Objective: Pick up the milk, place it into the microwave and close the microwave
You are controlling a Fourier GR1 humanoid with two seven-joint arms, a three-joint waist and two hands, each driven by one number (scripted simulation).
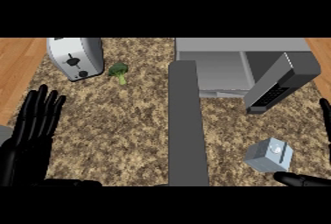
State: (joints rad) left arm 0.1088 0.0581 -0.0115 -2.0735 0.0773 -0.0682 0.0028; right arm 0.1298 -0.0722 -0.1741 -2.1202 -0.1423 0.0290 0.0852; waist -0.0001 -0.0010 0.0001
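Observation:
A small pale blue-grey milk carton (269, 155) stands tilted on the speckled counter (129, 127) at the lower right. My right hand (301, 179) is open beside it. The thumb lies just below the carton and a fingertip shows at the right edge, neither touching it. The microwave (220, 65) sits at the back right with its cavity open. Its door (187, 131) swings out toward me as a long grey slab, left of the carton. The keypad panel (276, 85) is on its right side. My left hand (32, 131) rests open at the left edge, fingers up.
A silver toaster (76, 57) stands at the back left with a small broccoli floret (119, 72) to its right. Wooden floor (16, 65) shows beyond the counter's left and right edges. The open door splits the counter into left and right parts.

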